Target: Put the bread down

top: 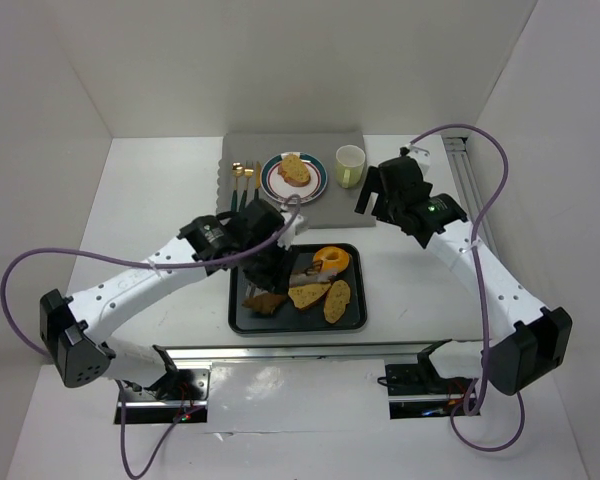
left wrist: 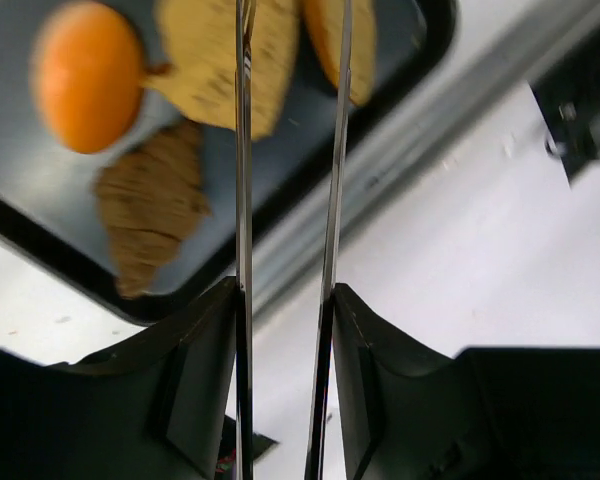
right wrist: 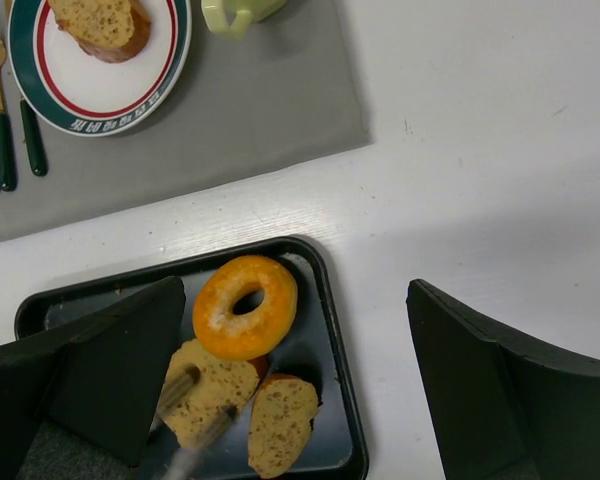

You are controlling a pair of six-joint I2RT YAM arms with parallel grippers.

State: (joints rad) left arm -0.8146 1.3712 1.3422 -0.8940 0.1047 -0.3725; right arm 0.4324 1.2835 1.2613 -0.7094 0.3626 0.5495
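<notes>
Left tool (left wrist: 288,290) part-closed, clamping tongs (left wrist: 242,200). Target bread slice (top: 308,294) lies on tray (top: 300,323) straight ahead at tong tips, 1 blade over it. Right tool (right wrist: 295,300) wide, empty, farther off.

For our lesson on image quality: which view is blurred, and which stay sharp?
Left wrist view: the doughnut, bread and dark chunk are smeared, while the tongs look crisp. Right wrist view: sharp, except the blurred tongs tips. Top view: sharp, evenly lit.

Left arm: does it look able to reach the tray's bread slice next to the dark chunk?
Likely yes: tongs in the left claw reach over that bread slice; nothing blocks them.
</notes>
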